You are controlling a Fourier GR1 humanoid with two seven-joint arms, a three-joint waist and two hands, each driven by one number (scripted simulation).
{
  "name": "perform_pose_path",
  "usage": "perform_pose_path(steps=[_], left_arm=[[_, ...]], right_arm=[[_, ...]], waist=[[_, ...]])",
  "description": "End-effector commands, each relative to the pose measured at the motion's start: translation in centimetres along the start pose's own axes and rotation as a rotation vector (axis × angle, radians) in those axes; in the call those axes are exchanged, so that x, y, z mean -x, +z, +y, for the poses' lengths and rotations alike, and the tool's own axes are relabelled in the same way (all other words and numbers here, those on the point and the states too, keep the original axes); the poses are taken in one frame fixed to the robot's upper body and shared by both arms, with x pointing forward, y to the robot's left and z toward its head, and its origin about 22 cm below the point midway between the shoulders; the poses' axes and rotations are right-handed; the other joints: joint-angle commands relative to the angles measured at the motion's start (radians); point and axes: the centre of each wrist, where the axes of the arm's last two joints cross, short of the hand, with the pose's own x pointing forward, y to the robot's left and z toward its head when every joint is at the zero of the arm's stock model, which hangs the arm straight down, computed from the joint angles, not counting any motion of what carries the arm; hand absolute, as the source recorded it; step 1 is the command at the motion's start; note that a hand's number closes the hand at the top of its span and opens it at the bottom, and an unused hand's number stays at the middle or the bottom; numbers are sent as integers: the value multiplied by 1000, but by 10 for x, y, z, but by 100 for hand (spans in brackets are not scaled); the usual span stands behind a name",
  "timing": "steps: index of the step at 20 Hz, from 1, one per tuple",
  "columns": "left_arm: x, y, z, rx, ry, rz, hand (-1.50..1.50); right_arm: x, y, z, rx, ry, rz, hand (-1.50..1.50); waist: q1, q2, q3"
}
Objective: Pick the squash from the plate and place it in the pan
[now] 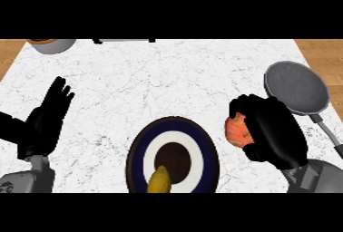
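My right hand (271, 131) is curled round an orange-red squash (235, 130), held just right of the plate and off its rim; only the squash's left side shows past the fingers. The plate (139, 149), ringed in dark blue and white with a brown centre, lies at the near middle of the counter. A yellow elongated piece of food (159, 181) rests on the plate's near part. The grey round pan (295, 86) sits at the right, beyond my right hand, its handle (327, 130) running toward the near right. My left hand (46, 118) rests open at the left, fingers up.
A pale bowl (52, 45) stands at the far left corner. A white object with dark ends (124, 41) lies along the far edge. The white marble counter (154, 81) ends in wooden strips at the left and right.
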Motion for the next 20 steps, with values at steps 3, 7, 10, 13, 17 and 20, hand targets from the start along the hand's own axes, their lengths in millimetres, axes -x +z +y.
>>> perform_pose_path(steps=[3, 7, 10, 13, 17, 20], left_arm=[[4, 10, 5, 12, -18, -12, 0], [-21, -7, -13, 28, 13, -9, 0], [-6, -7, -4, 34, 10, -18, 0], [3, -4, 7, 37, -12, -21, 0], [-8, -3, -16, 43, -1, -30, 0], [-3, -15, -2, 34, -6, -12, 0]], right_arm=[[21, 28, -54, 86, -22, 71, 150], [42, 30, -62, 137, -79, 169, 150], [83, -1, -80, 179, -114, 235, 150], [132, -5, -57, 177, -102, 269, 150], [180, -14, -65, 217, -156, 307, 150], [208, -11, -50, 249, -181, 332, 150]], waist=[[31, 9, 1], [30, 11, 1], [40, 14, 1], [45, 17, 1], [52, 16, 2], [47, 17, 2]])
